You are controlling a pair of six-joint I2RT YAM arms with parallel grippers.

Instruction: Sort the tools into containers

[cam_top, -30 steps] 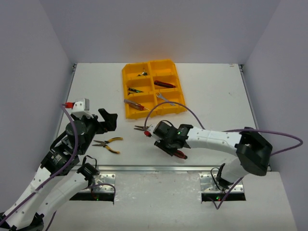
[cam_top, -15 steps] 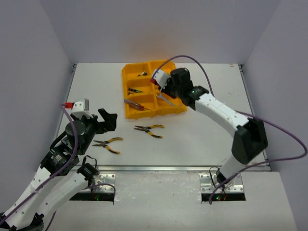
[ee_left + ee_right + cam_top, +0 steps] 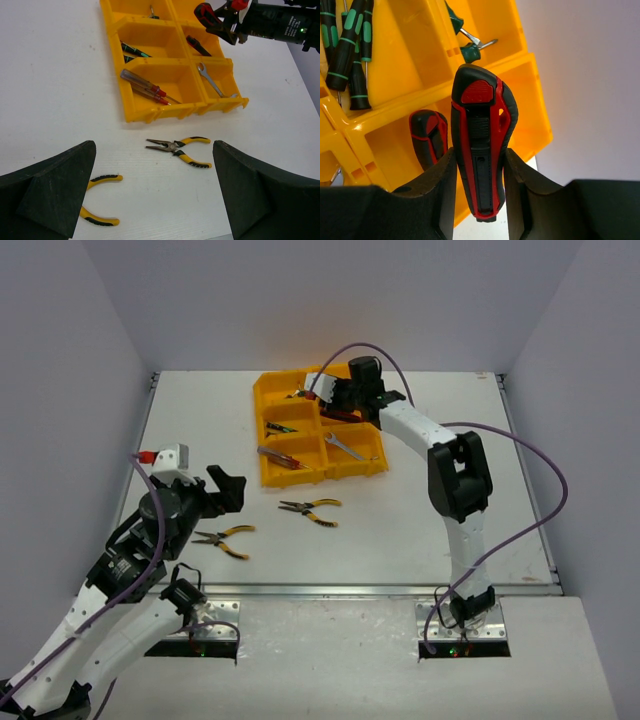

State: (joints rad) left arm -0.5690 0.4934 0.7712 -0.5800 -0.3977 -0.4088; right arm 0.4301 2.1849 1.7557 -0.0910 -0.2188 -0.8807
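My right gripper (image 3: 330, 405) is shut on a red-and-black utility knife (image 3: 482, 125) and hovers over the back right of the yellow tray (image 3: 320, 475). A second utility knife (image 3: 427, 132) lies in the compartment below it. Other compartments hold green screwdrivers (image 3: 134, 49), red-and-clear screwdrivers (image 3: 145, 87) and a silver wrench (image 3: 212, 82). Two yellow-black pliers lie on the table: one pair (image 3: 310, 508) in front of the tray, the other (image 3: 225, 538) further left. My left gripper (image 3: 225, 490) stands open above the table with nothing in it, next to the left pliers (image 3: 100, 200).
The tray's far left compartment holds small green-handled tools (image 3: 470, 45). Grey walls close the table on three sides. The right arm's purple cable (image 3: 520, 440) arcs over the table's right half. A metal rail (image 3: 330, 590) runs along the near edge.
The right arm has swung from the near middle of the table up to the tray's back, carrying the utility knife. The left arm has stayed where it was.
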